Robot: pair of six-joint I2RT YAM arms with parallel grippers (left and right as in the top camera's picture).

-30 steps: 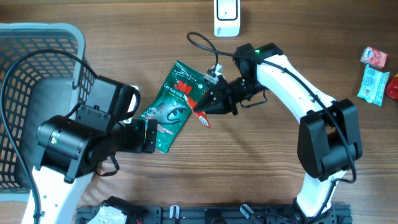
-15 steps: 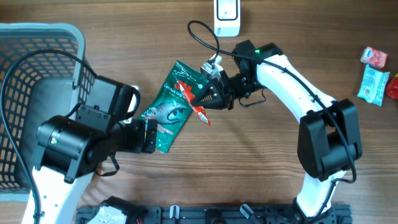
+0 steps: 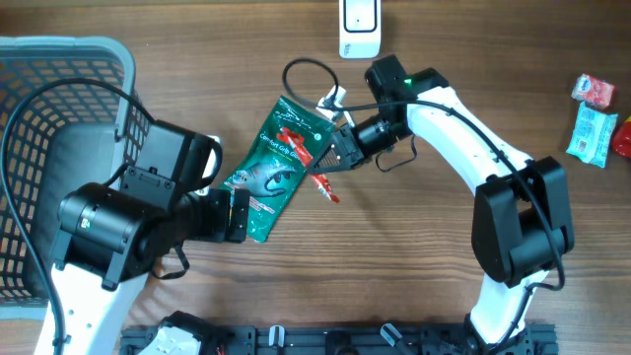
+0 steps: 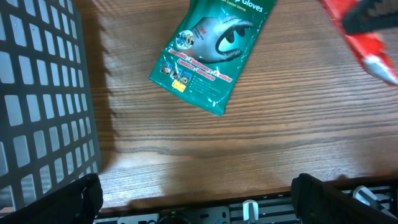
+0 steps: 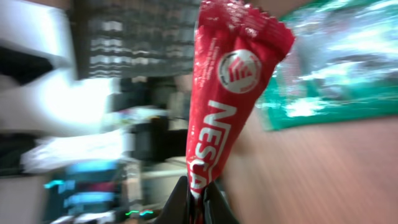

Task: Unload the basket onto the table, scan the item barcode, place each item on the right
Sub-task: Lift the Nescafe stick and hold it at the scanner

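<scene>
The right hand (image 3: 336, 158) is pinched shut on the middle of a red Nescafé sachet (image 3: 323, 185), holding it off the surface above the right edge of a green glove packet (image 3: 276, 170). The left hand (image 3: 235, 215) stands spread wide and empty, just at that packet's lower end. Under everything runs a brown wood-grain counter (image 3: 414, 266). A grey lattice basket (image 3: 69, 43) fills its left side, partly behind the left arm. The glove packet lies flat and tilted near the middle. A white scanner-like device (image 3: 360, 28) sits at the far edge, near the sachet. Small blue and red packets (image 3: 592, 133) lie close together at the right edge. Beyond the counter the right wrist view is only blur.
</scene>
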